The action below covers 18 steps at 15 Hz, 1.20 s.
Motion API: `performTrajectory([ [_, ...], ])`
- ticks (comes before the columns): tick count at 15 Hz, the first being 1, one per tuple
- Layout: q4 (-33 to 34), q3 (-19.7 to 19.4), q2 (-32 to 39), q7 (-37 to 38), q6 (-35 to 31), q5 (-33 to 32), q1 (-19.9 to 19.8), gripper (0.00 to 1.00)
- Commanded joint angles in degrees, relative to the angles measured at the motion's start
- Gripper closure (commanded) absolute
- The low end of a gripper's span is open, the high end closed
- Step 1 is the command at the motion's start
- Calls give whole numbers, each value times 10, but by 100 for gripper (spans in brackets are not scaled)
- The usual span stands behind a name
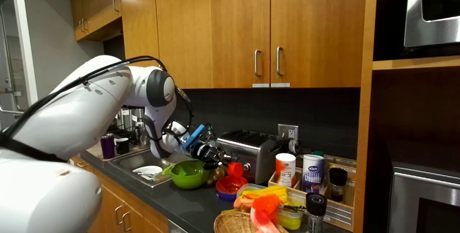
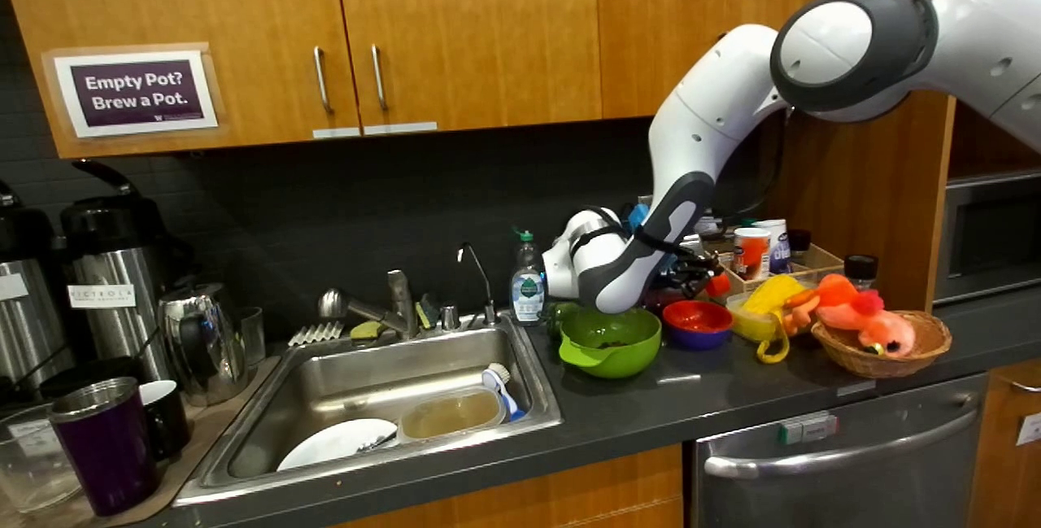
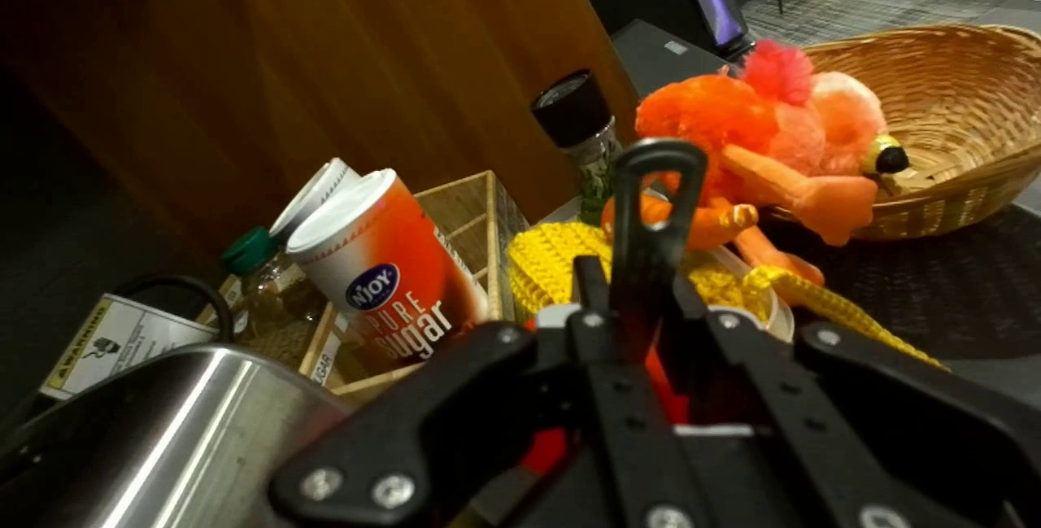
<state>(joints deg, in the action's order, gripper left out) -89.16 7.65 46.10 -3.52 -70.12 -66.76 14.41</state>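
Observation:
My gripper [image 3: 638,292] is shut on a dark, slotted handle [image 3: 657,186] whose end sticks out past the fingers. A small red cup [image 1: 235,169] hangs at the fingertips and appears to belong to this handle. It also shows in an exterior view [image 2: 717,285]. The cup is tilted, above a red bowl [image 1: 231,184] with a blue outside. Red patches show between and beside the fingers in the wrist view. A green bowl [image 1: 190,177] with a spout stands beside the red bowl and holds something dark in an exterior view [image 2: 611,341].
A steel toaster [image 1: 248,150] stands close behind the gripper. A wooden organizer [image 3: 488,243] holds a sugar canister [image 3: 390,284] and a creamer canister [image 1: 313,173]. A container of yellow crochet [image 3: 557,264], a wicker basket [image 3: 968,186] with an orange plush bird [image 3: 716,121], and a sink [image 2: 529,381] are nearby.

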Motion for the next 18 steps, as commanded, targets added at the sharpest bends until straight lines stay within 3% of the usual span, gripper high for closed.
performTrajectory([
  [1, -11, 19, -36, 18, -26, 60, -28, 96],
  [11, -59, 11, -117, 79, -169, 187, -66, 96],
  [18, -150, -7, -182, 99, -309, 292, -90, 96],
])
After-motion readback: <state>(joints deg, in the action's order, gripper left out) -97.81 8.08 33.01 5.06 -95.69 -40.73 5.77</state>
